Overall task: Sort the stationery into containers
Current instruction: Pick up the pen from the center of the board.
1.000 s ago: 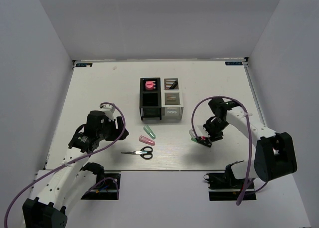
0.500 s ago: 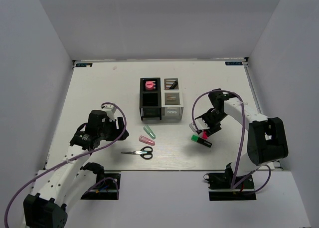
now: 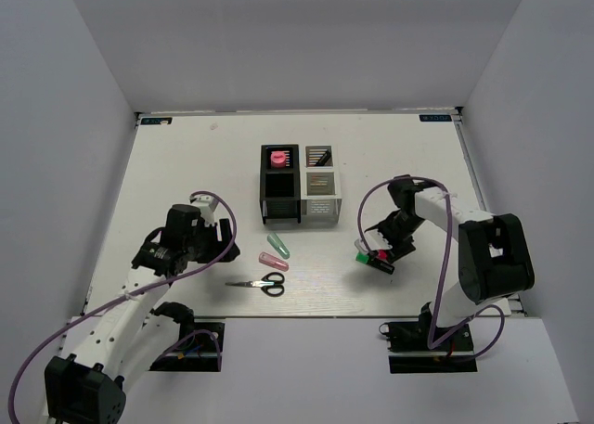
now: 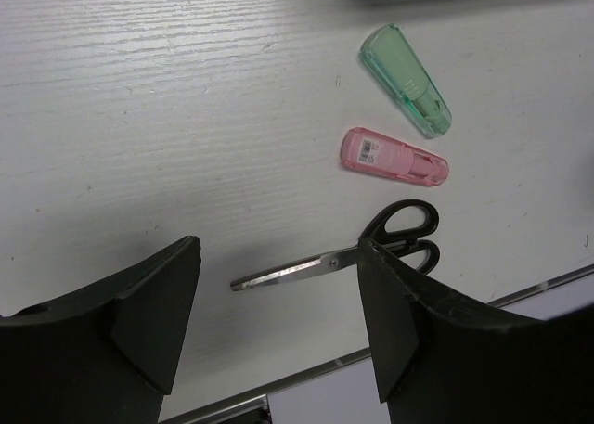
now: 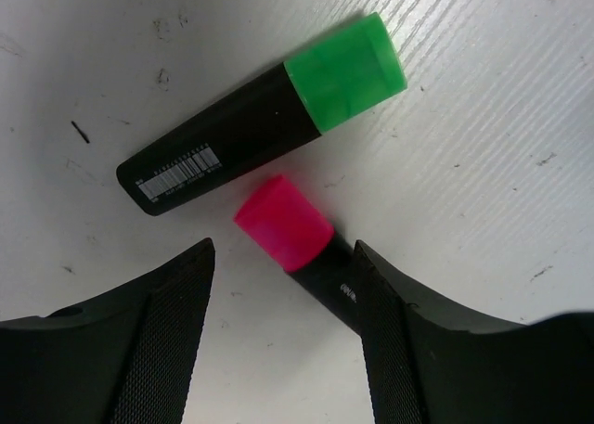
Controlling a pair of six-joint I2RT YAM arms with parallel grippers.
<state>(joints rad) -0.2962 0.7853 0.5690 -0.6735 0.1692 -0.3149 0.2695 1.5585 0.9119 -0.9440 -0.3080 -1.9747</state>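
Note:
Two black highlighters lie side by side on the table, one with a green cap (image 5: 260,118) and one with a pink cap (image 5: 295,231). My right gripper (image 5: 283,257) hangs low over them, open, and the pink-capped one lies between the jaws against the right finger (image 5: 408,322). My left gripper (image 4: 278,248) is open above the black-handled scissors (image 4: 334,257), holding nothing. A pale green capsule (image 4: 406,95) and a pink capsule (image 4: 394,155) lie just beyond. The four containers (image 3: 299,187) stand mid-table; the back-left one holds a pink tube (image 3: 277,158).
A dark highlighter (image 3: 321,157) leans in the back-right white box. The table's near edge (image 4: 390,350) runs close under the scissors. White walls enclose the table on three sides.
My right gripper's jaws have widened over the two highlighters and its wrist has shifted a little. The left arm has hardly moved.

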